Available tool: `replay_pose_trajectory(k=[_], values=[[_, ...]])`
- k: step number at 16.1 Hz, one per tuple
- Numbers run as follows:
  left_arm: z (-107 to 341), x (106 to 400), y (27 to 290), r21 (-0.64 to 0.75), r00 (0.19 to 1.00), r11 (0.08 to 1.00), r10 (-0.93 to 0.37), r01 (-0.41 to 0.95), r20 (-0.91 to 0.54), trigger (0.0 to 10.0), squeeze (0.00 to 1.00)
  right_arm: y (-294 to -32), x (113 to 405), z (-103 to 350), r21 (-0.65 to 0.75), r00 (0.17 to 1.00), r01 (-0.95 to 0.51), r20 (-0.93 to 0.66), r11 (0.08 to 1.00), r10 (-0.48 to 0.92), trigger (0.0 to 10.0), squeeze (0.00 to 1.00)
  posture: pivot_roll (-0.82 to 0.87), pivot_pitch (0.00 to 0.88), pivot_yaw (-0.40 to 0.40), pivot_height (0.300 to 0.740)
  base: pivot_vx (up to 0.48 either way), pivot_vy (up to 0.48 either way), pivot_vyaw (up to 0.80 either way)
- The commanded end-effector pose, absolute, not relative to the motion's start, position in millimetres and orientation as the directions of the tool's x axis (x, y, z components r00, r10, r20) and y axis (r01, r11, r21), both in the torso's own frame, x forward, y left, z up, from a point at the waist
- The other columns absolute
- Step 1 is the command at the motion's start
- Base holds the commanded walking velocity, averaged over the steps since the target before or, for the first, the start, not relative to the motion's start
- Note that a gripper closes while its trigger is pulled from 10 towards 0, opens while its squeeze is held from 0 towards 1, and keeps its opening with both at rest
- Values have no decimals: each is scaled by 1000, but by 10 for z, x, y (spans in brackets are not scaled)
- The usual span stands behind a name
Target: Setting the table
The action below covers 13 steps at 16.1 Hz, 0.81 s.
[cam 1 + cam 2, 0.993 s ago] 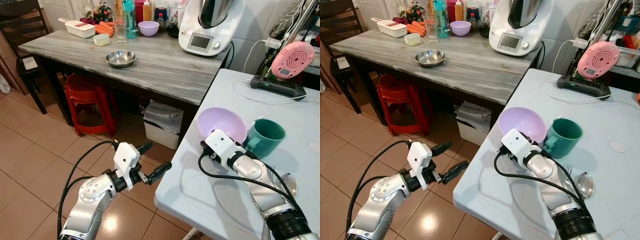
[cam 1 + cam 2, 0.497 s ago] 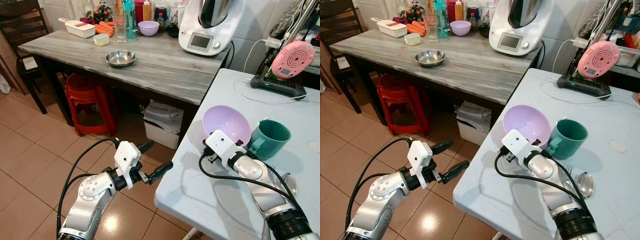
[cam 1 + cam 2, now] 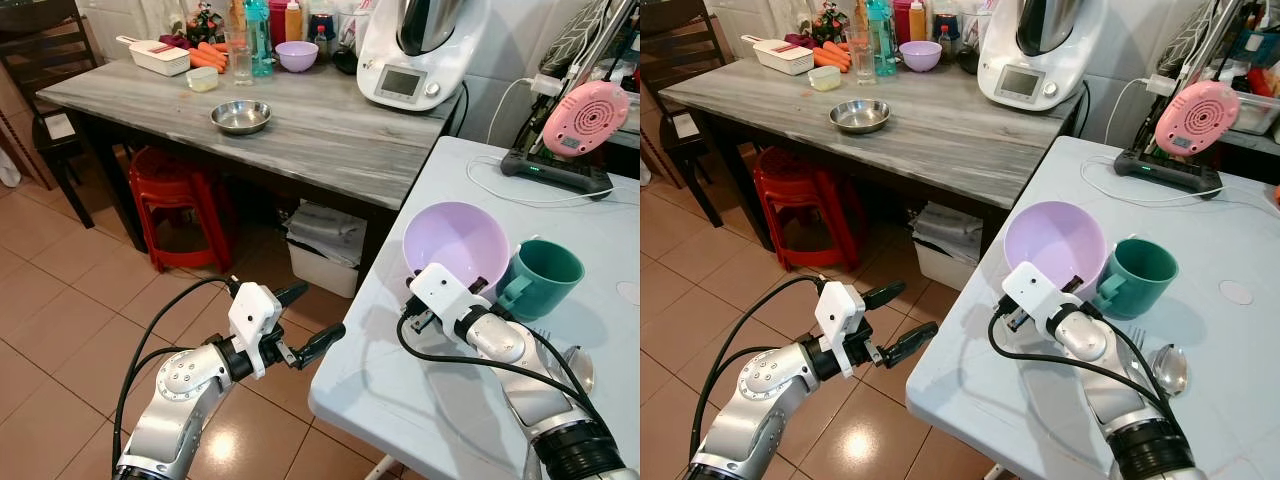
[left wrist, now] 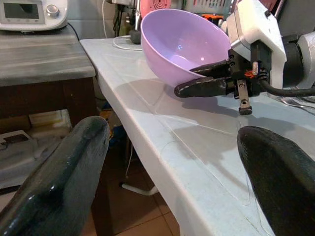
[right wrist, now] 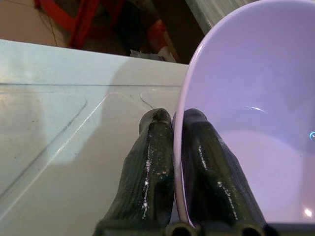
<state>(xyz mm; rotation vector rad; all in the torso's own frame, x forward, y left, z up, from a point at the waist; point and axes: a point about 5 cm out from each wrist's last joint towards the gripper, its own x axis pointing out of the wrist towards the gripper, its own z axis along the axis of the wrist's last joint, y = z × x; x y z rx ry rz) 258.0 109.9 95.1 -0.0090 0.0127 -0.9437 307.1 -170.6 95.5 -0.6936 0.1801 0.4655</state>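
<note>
- You are looking at a tiled kitchen floor with two tables: a pale blue plastic table [image 3: 600,260] on your right and a grey wood-grain table [image 3: 330,125] behind it to the left.
- On the plastic table you have one large lilac bowl [image 3: 458,243], one green mug [image 3: 543,277] just beside it, and one fork [image 3: 1137,341] and one spoon [image 3: 1170,369] lying near your right forearm.
- Your right gripper [image 5: 178,147] is clamped on the lilac bowl's rim, one finger inside the bowl and one outside, pinching the wall.
- In the left wrist view the bowl hangs tilted, with its near side clear of the tabletop.
- The mug stands upright, its handle turned toward the bowl.
- Your left gripper [image 3: 305,320] hovers over the floor just off the plastic table's near corner, fingers [image 4: 59,182] spread wide apart and holding nothing.
- On the wooden table count one steel bowl [image 3: 241,117], one small purple bowl [image 3: 298,56], one white tray [image 3: 160,57], a few carrots [image 3: 208,56], several bottles [image 3: 260,35] and one white kitchen machine [image 3: 415,50].
- One pink device [image 3: 585,118] sits in a black stand at the far end of the plastic table.
- Two red stools [image 3: 175,205], stacked, stand under the wooden table.
</note>
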Motion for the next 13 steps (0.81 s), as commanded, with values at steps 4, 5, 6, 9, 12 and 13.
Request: replay_pose_trajectory(k=[4,5,6,9,12,13], values=[[901,2558,1147,1,578,578,-816,816,-22,10000,0,-1719,3049,960,-575,887,-462,-293,675,357,0,0,-11,0,8,740,0,0,0],[894,2561,1148,1,578,578,-816,816,-22,10000,0,-1715,3049,962,-576,887,-461,-291,675,358,0,0,-12,0,8,740,0,0,0],[891,2575,1150,1,579,580,-815,815,-23,10000,0,-1708,3055,974,-577,892,-453,-281,680,355,0,0,-13,0,8,740,0,0,0],[935,2652,1175,23,619,619,-785,785,-11,10000,0,-1683,3086,1109,-586,925,-371,-165,720,343,0,0,-14,0,7,740,0,0,0],[930,2764,1281,11,765,765,-644,644,-2,10000,0,-1661,3077,1297,-547,949,-272,-15,791,316,0,0,-16,0,7,740,0,0,0],[936,2808,1352,-10,825,825,-565,565,10,10000,0,-1655,3041,1345,-515,956,-234,35,825,293,9490,0,-16,0,7,740,0,0,0]])
